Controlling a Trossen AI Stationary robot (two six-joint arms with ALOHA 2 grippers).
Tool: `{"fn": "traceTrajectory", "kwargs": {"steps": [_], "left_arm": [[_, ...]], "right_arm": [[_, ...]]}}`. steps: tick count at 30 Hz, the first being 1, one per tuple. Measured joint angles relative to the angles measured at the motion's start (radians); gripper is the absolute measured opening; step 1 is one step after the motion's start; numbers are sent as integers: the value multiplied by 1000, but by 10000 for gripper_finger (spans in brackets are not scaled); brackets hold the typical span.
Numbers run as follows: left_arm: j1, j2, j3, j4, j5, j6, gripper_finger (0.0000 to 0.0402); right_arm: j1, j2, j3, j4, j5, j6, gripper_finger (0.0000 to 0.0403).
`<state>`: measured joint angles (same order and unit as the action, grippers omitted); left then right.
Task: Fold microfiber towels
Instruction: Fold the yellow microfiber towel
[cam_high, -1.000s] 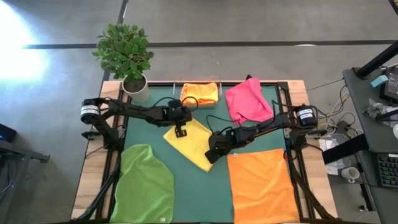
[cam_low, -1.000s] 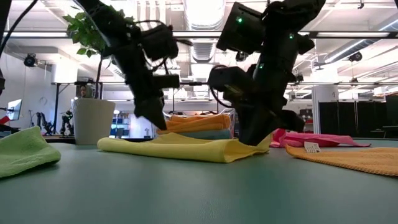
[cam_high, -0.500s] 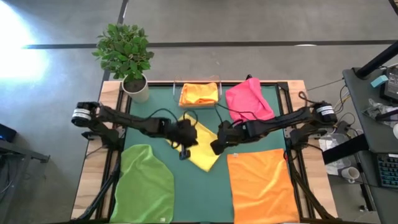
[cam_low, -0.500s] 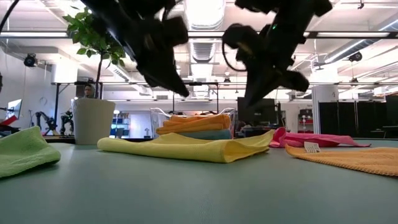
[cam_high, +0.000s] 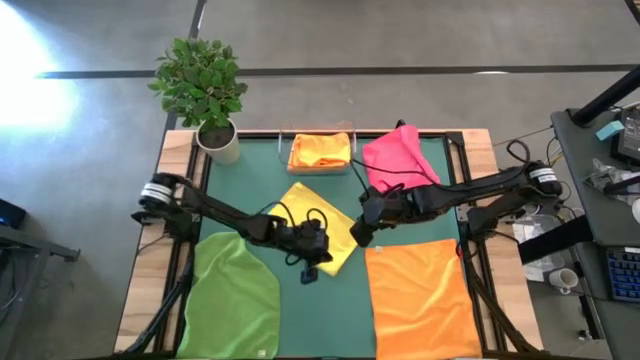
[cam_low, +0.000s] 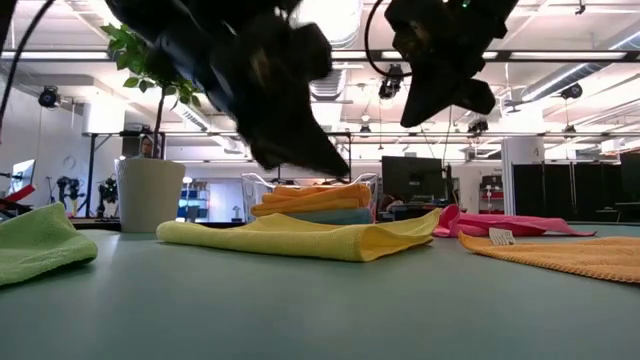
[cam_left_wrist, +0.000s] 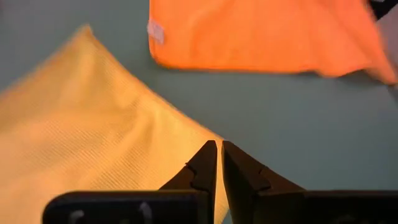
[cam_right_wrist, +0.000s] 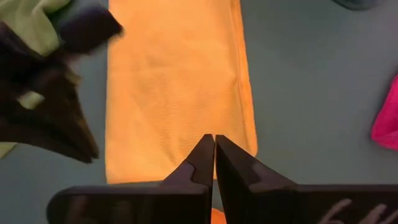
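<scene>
High view: we are hovering both clenched, empty end effectors, left (cam_high: 310, 270) and right (cam_high: 361, 232), over the folded yellow towel (cam_high: 318, 226) mid-desk; green (cam_high: 232, 298), orange (cam_high: 420, 295), pink (cam_high: 398, 160) are awaiting folding

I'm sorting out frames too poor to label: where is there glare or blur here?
High view: glare patch on the floor at the upper left, table evenly lit. Low view: bright ceiling lights, both arms dark and smeared. Left wrist view: yellow towel soft. Right wrist view: the other arm blurred.
</scene>
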<state>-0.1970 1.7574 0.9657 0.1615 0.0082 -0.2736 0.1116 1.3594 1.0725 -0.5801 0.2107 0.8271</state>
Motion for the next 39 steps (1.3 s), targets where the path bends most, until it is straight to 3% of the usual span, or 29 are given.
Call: {"fn": "traceTrajectory", "kwargs": {"steps": [7,13,30,34,39], "left_arm": [[-8,155,51,17,-17,-85,10],[-25,190,60,-19,-23,-189,10],[-139,41,84,-634,-15,-135,10],[-140,-3,80,-786,-59,-107,10],[-140,-56,81,-790,-96,-104,12]], "right_arm": [[0,-10,0,-18,0,-103,8],[0,-9,0,-20,0,-148,8],[0,-8,0,-36,0,-192,9],[0,-8,-1,-37,0,-192,9],[0,-8,-1,-36,0,-192,9]]}}
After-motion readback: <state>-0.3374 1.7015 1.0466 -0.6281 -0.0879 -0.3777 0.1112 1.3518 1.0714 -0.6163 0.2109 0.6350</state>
